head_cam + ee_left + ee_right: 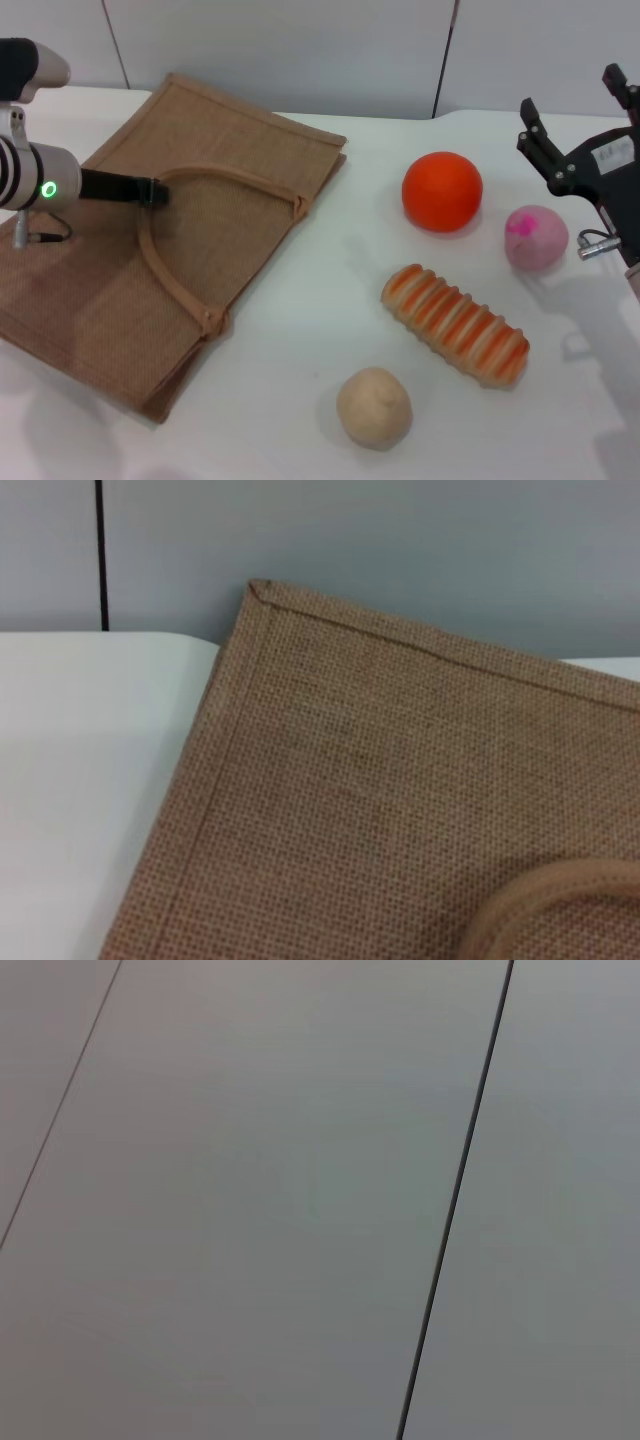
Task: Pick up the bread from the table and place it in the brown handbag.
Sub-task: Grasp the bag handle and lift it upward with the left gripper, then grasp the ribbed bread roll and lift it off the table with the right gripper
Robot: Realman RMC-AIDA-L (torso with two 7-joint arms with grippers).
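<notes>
Four loose items lie on the white tabletop (300, 380) to the right of the bag. Nearest the robot is a round beige lump (374, 407), at about 6 o'clock in the head view. Just beyond it, toward 4 o'clock from the scene's centre, lies the bread (455, 323), a ribbed loaf with orange and cream stripes, flat on the tabletop and angled from upper left to lower right; nothing touches it. Farther back, at about 3 o'clock, sits a pink ball (536, 237), and near it to its left, at about 1 o'clock, an orange ball (442, 191).

The brown handbag (120, 310) lies flat across the left side, from 7 o'clock up to 11 o'clock, with its lighter looped strap (180, 285) resting on its top face. The left wrist view shows the bag's woven cloth (400, 780), one far corner and a bend of the strap (540, 900).

The left hand (150, 190) is over the bag at 9 o'clock, its dark tip right at the strap's upper curve; whether it is clenched or released cannot be told. The right hand (575, 130) is raised at 2 o'clock, beyond the pink ball, its dark fingers (535, 135) spread apart and holding nothing. The right wrist view shows only a grey panelled wall (250, 1210).
</notes>
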